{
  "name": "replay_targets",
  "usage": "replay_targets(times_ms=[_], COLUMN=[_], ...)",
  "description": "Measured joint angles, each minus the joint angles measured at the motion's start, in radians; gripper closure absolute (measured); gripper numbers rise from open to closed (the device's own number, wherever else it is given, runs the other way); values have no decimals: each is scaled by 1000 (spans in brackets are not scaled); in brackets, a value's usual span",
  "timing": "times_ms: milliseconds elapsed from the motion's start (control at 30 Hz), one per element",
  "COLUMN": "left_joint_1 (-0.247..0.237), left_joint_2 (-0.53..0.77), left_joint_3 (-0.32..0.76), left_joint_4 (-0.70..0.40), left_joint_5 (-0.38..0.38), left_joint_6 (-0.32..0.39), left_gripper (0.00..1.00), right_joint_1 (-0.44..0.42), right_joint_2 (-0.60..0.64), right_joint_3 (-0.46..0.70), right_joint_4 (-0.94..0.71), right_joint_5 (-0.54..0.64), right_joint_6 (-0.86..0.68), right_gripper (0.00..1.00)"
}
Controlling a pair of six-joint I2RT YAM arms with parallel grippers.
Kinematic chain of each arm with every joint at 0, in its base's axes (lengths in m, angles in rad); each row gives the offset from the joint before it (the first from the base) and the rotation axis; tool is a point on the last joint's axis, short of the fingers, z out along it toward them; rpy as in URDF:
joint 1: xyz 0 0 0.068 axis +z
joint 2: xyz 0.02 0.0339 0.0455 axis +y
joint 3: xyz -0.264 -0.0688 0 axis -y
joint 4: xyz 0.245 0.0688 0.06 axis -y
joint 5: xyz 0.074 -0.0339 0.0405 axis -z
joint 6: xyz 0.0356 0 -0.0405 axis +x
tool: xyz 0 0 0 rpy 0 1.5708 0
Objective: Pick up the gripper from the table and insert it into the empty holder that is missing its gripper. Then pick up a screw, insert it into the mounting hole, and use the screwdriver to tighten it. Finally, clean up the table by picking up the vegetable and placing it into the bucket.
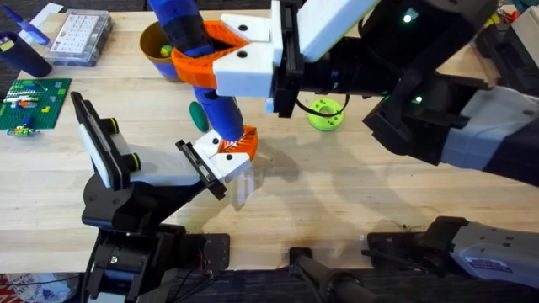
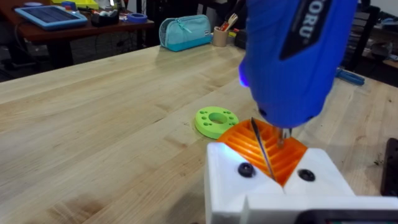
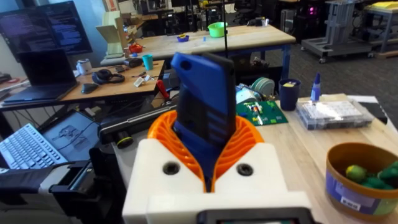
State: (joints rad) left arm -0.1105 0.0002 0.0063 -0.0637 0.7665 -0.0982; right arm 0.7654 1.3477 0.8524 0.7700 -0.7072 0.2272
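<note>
My right gripper (image 1: 202, 52) reaches across from the right, shut on the blue screwdriver (image 1: 215, 109). Its orange pads clamp the tool's body (image 3: 202, 118). The screwdriver slants down, and its tip rests on my left gripper. My left gripper (image 2: 267, 149) is shut with its orange pads pressed together, and the screwdriver (image 2: 292, 56) tip is right behind them. The dark-green vegetable (image 1: 196, 114) lies beside the screwdriver. The yellow bucket (image 1: 156, 46) stands at the back. The screw is hidden.
A lime-green ring (image 1: 327, 114) lies right of my left arm. A tall white panel with yellow dots (image 1: 101, 143) is part of my left arm. A clear compartment box (image 1: 80, 38) and a green board (image 1: 34, 101) sit far left. The bucket (image 3: 348, 199) holds green and yellow toys.
</note>
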Motion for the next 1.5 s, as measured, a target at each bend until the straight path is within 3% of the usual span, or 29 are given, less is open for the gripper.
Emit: replay_targets(times_ms=[133,467,600,833,1000,1200,1500], left_joint_1=[0,0,0,0,0,0,0], left_joint_2=[0,0,0,0,0,0,0], left_joint_3=[0,0,0,0,0,0,0], left_joint_4=[1,1,1,1,1,1,1], left_joint_5=[0,-1,0,-1,-1,-1,-1], left_joint_6=[0,0,0,0,0,0,0], left_gripper=[987,987,987,987,987,987,987], right_joint_1=[-1,-68,-68,-85,-90,-93,-95], right_joint_2=[8,13,13,13,17,17,18], right_joint_3=[-3,-10,-10,-8,85,180,225], right_joint_4=[-18,194,221,179,-40,-40,-35], right_joint_5=[1,8,75,167,163,161,135], right_joint_6=[6,80,84,76,2,-19,3], right_gripper=[961,962,962,962,962,962,962])
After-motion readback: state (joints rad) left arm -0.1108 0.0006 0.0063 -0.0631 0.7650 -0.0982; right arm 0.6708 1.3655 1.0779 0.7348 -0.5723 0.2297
